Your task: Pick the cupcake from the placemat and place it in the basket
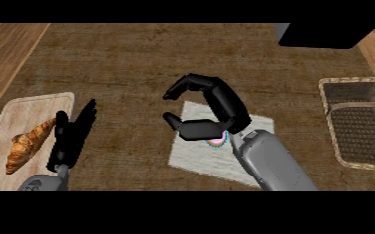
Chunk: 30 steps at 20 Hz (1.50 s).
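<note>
Right hand (212,110) curled above 1 cupcake (217,141)

Single head view, looking steeply down on the bench (132,59) from above the robot's own position; both forearms enter from the lower edge of the frame. Framing is close: the placemat (201,156) sits at lower centre, a wooden board (29,106) is cut by the left edge, and the basket (330,129) is cut by the right edge. No second view, so no shared region to log.
</note>
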Available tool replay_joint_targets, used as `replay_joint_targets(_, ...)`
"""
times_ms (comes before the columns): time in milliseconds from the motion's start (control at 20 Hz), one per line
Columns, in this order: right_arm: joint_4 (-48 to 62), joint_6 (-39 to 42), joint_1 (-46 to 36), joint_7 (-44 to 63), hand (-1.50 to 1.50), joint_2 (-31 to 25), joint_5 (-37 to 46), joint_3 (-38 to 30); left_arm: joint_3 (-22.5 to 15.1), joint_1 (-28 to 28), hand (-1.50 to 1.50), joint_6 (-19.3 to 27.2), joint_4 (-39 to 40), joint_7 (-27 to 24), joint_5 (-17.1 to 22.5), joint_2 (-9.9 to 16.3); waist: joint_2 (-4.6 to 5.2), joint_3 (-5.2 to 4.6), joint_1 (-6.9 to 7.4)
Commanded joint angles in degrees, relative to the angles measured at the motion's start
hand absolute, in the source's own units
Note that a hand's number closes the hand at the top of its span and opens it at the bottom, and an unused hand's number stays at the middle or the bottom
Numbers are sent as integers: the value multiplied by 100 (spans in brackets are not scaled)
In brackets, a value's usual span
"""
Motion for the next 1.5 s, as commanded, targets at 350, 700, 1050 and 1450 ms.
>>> replay_joint_targets(350, 605, -1820, -1508, 2407, -150, -772, 2938, 1284, -126, 760, 0, 5, -5, 168, 97, -205, -175, -54, -320)
replay_joint_targets(700, -515, 235, -2718, 4555, -150, -1808, 3002, 1283, 142, 934, 0, -223, -122, 185, 288, 59, -160, -29, -493)
replay_joint_targets(1050, -1323, 2716, -3470, 6058, -150, -2383, 1235, 804, 128, 1180, 0, -167, -378, 124, 202, 88, -145, -22, -468)
replay_joint_targets(1450, -1629, 3874, -3749, 7084, -150, -3106, -272, 371, 72, 1102, 0, -51, -420, 207, 114, -127, -55, -18, -415)
